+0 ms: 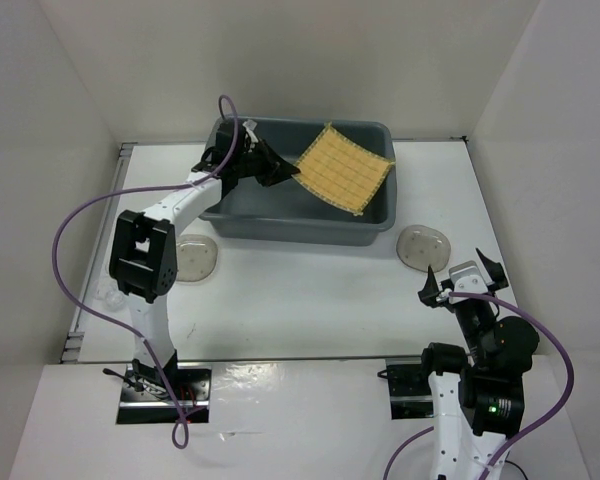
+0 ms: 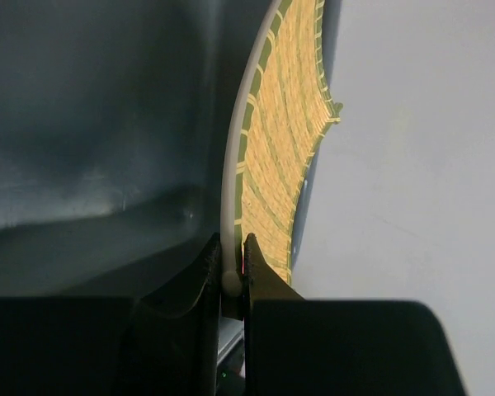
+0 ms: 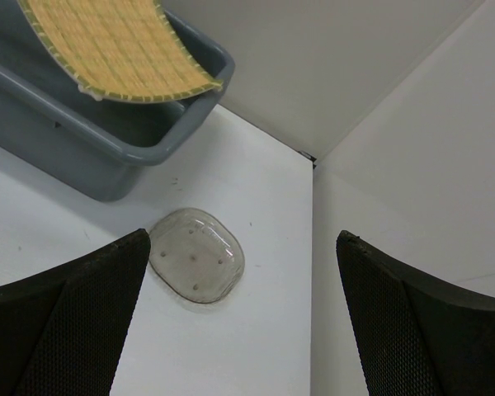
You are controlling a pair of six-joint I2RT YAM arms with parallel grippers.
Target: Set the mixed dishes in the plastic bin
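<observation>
The white desk (image 1: 310,290) is smooth and matte, closed in by plain white walls. At its far middle stands the plastic bin (image 1: 290,228), a deep dark grey rectangular tub with rounded corners, a rolled rim and a smooth, faintly glossy inside.

Over the bin hangs the mat (image 1: 345,168), a square of tan-yellow woven slats crossed by greenish threads, with a pale bead along one edge. It is tilted and bowed into a shallow curve. Its right corner reaches over the bin's right rim; whether it touches the rim cannot be told.

The left hand (image 1: 286,172) is closed on the mat's left edge, its two black fingers pinching the pale bead between them above the bin's left half.

The right hand (image 1: 467,275) hovers high over the desk's near right, its textured black fingers spread wide with nothing between them.

Two small shallow clear plates with rounded outlines lie flat on the desk. One plate (image 1: 195,258) is just in front of the bin's left corner, and the other plate (image 1: 423,246), dotted with small bumps, lies near the bin's right corner, just beyond the right hand.

A small clear thing (image 1: 110,297) sits at the desk's left edge, too faint to make out.
</observation>
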